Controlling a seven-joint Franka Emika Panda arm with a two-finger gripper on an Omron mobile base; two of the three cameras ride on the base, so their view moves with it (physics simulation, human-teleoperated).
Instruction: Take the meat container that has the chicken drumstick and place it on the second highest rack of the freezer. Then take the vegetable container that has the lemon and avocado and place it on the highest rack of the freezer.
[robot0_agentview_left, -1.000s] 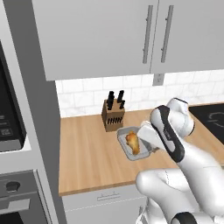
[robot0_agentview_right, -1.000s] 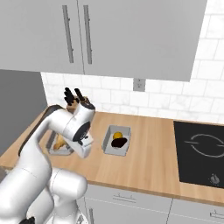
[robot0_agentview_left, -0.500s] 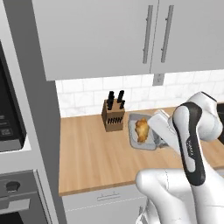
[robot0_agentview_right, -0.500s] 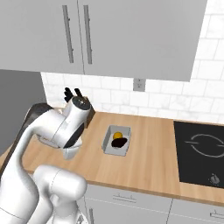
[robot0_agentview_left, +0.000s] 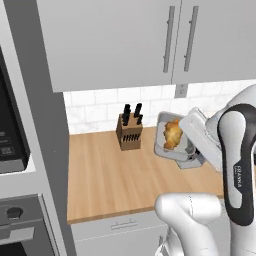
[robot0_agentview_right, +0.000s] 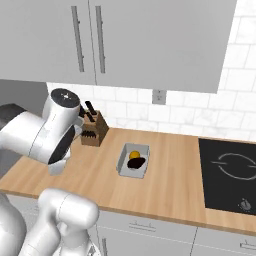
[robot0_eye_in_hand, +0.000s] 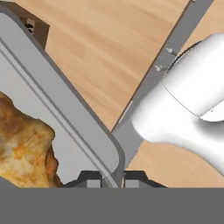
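The meat container (robot0_agentview_left: 172, 142) sits just right of centre in the left base view, lifted clear of the tabletop (robot0_agentview_left: 110, 175) and tipped so its open side faces the camera, with the chicken drumstick (robot0_agentview_left: 173, 135) resting inside. In the hand view the gripper (robot0_eye_in_hand: 112, 178) shows at the bottom edge with its jaws narrow and clamped on the container's rim, one fingertip to each side of the wall.

The vegetable container (robot0_agentview_right: 133, 160), holding the lemon (robot0_agentview_right: 134, 155) and the avocado (robot0_agentview_right: 136, 162), lies flat on the tabletop at the centre of the right base view, well apart from the arm. A knife block (robot0_agentview_left: 129, 131) stands just left of the lifted container in the left base view.

The risk, as I judge it, is the tilt: held by one thin edge (a small bite on a wide tray), the container could pivot in the grip during a fast swing, and the drumstick could slide out. Passing close to the knife block could also clip it. The freezer is not in sight here, so the carry ahead is probably long.
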